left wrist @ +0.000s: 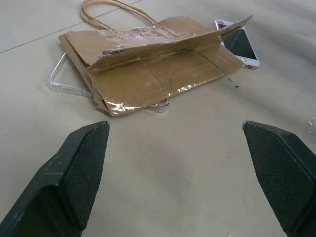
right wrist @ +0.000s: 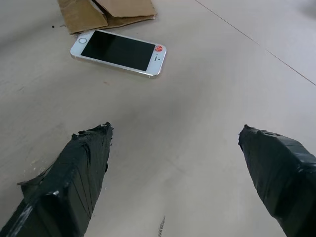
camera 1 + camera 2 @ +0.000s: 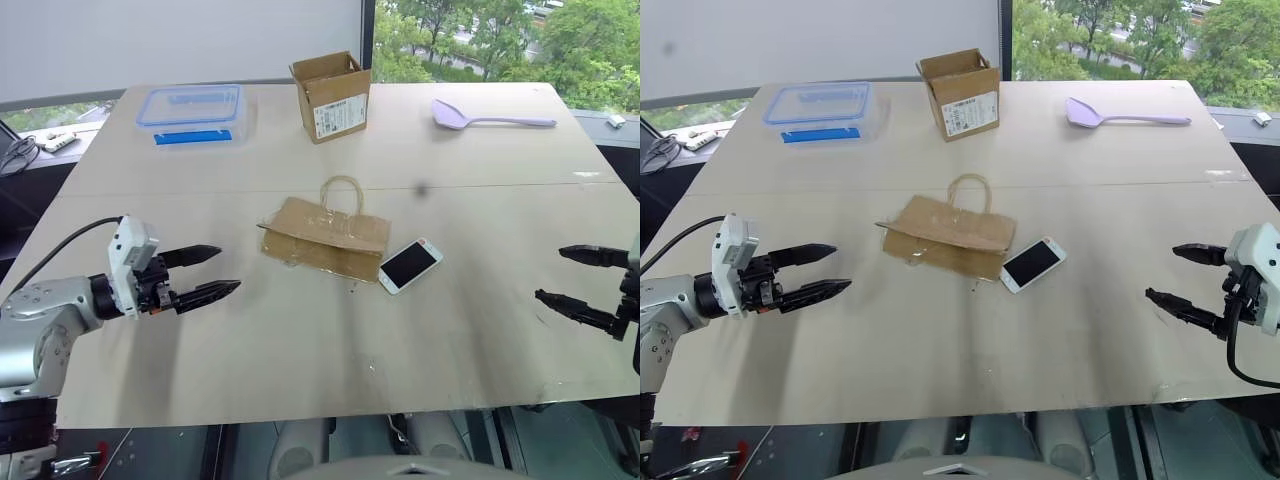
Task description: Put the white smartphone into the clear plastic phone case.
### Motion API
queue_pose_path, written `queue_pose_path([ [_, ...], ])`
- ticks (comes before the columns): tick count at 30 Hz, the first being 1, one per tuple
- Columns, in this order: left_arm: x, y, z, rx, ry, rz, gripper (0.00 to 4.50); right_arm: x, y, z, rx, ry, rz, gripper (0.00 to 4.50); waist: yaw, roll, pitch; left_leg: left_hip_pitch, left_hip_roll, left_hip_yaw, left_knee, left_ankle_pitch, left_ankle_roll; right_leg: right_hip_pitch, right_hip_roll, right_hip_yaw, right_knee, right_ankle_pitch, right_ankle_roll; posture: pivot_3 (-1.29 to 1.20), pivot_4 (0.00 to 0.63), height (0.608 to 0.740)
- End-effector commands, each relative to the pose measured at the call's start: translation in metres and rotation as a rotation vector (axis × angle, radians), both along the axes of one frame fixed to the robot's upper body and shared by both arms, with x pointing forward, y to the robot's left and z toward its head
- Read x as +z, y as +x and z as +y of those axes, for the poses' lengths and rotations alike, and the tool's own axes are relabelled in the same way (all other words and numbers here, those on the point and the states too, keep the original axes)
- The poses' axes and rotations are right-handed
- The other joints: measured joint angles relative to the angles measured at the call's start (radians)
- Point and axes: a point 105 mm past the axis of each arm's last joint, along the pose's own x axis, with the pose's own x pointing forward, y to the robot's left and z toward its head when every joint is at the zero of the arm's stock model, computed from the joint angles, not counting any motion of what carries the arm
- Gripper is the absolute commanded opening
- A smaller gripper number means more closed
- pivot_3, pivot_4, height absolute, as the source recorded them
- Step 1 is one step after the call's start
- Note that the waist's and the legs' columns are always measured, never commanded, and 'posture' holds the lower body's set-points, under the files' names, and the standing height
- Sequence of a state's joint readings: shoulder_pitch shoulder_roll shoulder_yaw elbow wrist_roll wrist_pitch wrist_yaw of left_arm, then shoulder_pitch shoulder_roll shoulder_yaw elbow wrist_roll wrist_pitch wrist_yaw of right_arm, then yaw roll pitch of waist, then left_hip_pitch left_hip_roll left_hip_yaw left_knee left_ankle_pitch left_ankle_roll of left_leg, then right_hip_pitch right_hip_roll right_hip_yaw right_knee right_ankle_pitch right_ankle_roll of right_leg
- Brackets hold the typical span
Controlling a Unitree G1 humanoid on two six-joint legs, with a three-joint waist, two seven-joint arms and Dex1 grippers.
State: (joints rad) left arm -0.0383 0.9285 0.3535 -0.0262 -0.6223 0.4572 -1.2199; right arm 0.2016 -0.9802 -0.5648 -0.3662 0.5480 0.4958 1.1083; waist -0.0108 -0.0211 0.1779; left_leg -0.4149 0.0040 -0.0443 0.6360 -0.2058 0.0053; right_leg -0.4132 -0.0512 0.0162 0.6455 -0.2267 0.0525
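white smartphone flat on the pale table, screen up, touching the right end of a flattened brown paper bag, red mark at the far end. clear plastic phone case mostly tucked under the bag, one rounded corner and edge peeking out at its left side. left gripper hovering above the table left of the bag, fingers spread wide, nothing between them. right gripper near the right edge, likewise released and empty, well apart from the phone. further back: clear box with blue-rimmed lid, open cardboard box, lilac spatula.
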Motion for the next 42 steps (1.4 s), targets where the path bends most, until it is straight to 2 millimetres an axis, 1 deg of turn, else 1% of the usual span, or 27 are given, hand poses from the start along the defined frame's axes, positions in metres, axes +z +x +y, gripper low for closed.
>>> queue_pose_path([
  [1,0.021,0.009,-0.014,-0.051,0.031,-0.113,4.44,0.009,-0.006,0.018,0.080,0.025,-0.087,4.50,0.000,0.000,0.000,0.000,0.000,0.000,0.000,0.000,0.000,0.000,0.000,0.000,0.000,0.000,0.000,0.00,0.150,0.740],
  [2,0.028,0.016,-0.027,-0.104,0.070,-0.181,4.44,0.012,-0.011,0.036,0.149,0.068,-0.125,4.50,0.005,-0.001,-0.001,0.000,0.000,0.000,0.000,0.000,0.000,0.000,0.000,0.000,0.000,0.000,0.000,0.00,0.150,0.740],
  [4,0.037,0.022,-0.045,-0.175,0.117,-0.266,4.44,0.017,-0.018,0.058,0.230,0.124,-0.175,4.50,0.021,-0.001,0.000,0.000,0.000,-0.002,0.000,0.000,0.000,0.001,0.002,-0.002,0.000,0.000,0.000,0.00,0.150,0.740],
  [6,0.039,0.027,-0.053,-0.199,0.127,-0.284,4.44,0.019,-0.022,0.067,0.264,0.146,-0.192,4.50,0.023,0.000,0.000,0.000,0.000,-0.001,0.001,0.000,0.000,0.001,0.002,-0.001,0.000,0.000,0.000,0.00,0.150,0.740],
  [8,0.036,0.036,-0.059,-0.198,0.222,-0.306,4.44,0.020,-0.026,0.078,0.296,0.170,-0.196,4.50,0.021,-0.001,0.000,0.000,0.000,0.003,0.001,0.000,0.000,0.001,0.002,0.002,0.000,0.001,0.000,0.00,0.150,0.740],
  [10,0.032,0.043,-0.066,-0.231,0.280,-0.309,4.44,0.019,-0.028,0.085,0.314,0.182,-0.194,4.50,0.021,-0.001,0.000,0.000,0.000,0.004,0.000,0.000,0.000,0.000,0.002,0.003,0.000,0.001,0.001,0.00,0.150,0.740],
  [13,0.025,0.052,-0.073,-0.287,0.342,-0.342,4.44,0.019,-0.030,0.090,0.322,0.199,-0.193,4.50,0.023,-0.001,0.000,0.000,0.000,0.004,0.000,0.000,0.000,0.000,0.002,0.003,0.000,0.001,0.000,0.00,0.150,0.740],
  [21,-0.001,0.090,-0.080,-0.363,0.524,-0.415,4.44,0.018,-0.036,0.100,0.334,0.219,-0.192,4.50,0.023,-0.001,0.000,0.000,-0.002,0.004,0.001,0.000,0.001,0.000,0.003,0.003,0.000,0.002,0.002,0.00,0.150,0.740],
  [22,-0.002,0.096,-0.083,-0.363,0.522,-0.420,3.93,0.018,-0.036,0.101,0.332,0.221,-0.195,4.50,0.024,-0.001,0.000,0.000,-0.002,0.004,0.001,0.000,0.001,0.001,0.003,0.003,0.000,0.002,0.002,0.00,0.150,0.740],
  [23,-0.001,0.099,-0.087,-0.366,0.511,-0.427,3.74,0.018,-0.036,0.102,0.330,0.223,-0.201,4.50,0.024,-0.001,0.000,0.000,-0.002,0.004,0.001,0.000,0.001,0.000,0.003,0.002,0.000,0.002,0.002,0.00,0.150,0.740],
  [24,-0.001,0.102,-0.090,-0.372,0.499,-0.435,3.16,0.018,-0.035,0.103,0.327,0.228,-0.209,4.50,0.024,-0.001,0.000,0.000,-0.002,0.004,0.001,0.000,0.001,0.000,0.003,0.002,0.000,0.002,0.002,0.00,0.150,0.740],
  [25,-0.001,0.103,-0.092,-0.383,0.493,-0.440,2.82,0.019,-0.035,0.104,0.323,0.233,-0.219,4.50,0.024,-0.001,0.000,0.000,-0.002,0.004,0.002,0.000,0.001,0.000,0.003,0.002,0.000,0.003,0.003,0.00,0.150,0.740],
  [26,-0.001,0.103,-0.093,-0.393,0.490,-0.444,2.37,0.020,-0.034,0.105,0.321,0.238,-0.228,4.50,0.023,-0.001,0.000,0.000,-0.002,0.004,0.002,0.000,0.001,0.000,0.003,0.002,0.000,0.003,0.004,0.00,0.150,0.740],
  [29,-0.002,0.103,-0.092,-0.401,0.484,-0.444,0.93,0.022,-0.033,0.108,0.311,0.263,-0.242,4.50,0.018,-0.001,0.000,0.000,-0.002,0.004,0.002,0.000,0.001,0.000,0.003,0.003,0.000,0.004,0.003,0.00,0.150,0.740],
  [30,-0.002,0.104,-0.091,-0.402,0.485,-0.445,0.37,0.022,-0.033,0.108,0.310,0.268,-0.242,4.50,0.016,-0.001,0.000,0.000,-0.002,0.004,0.002,0.000,0.001,0.000,0.003,0.003,0.000,0.005,0.002,0.00,0.150,0.740],
  [31,-0.002,0.103,-0.090,-0.402,0.485,-0.446,0.03,0.021,-0.033,0.109,0.309,0.272,-0.241,4.50,0.016,-0.001,0.000,0.000,-0.002,0.004,0.002,0.000,0.001,0.000,0.003,0.003,0.000,0.005,0.001,0.00,0.150,0.740],
  [42,-0.002,0.099,-0.086,-0.382,0.469,-0.448,0.03,0.020,-0.030,0.111,0.306,0.292,-0.243,4.50,0.014,-0.001,0.000,0.000,-0.002,0.004,0.003,0.000,0.001,0.000,0.003,0.002,0.002,0.005,0.001,0.00,0.150,0.740],
])
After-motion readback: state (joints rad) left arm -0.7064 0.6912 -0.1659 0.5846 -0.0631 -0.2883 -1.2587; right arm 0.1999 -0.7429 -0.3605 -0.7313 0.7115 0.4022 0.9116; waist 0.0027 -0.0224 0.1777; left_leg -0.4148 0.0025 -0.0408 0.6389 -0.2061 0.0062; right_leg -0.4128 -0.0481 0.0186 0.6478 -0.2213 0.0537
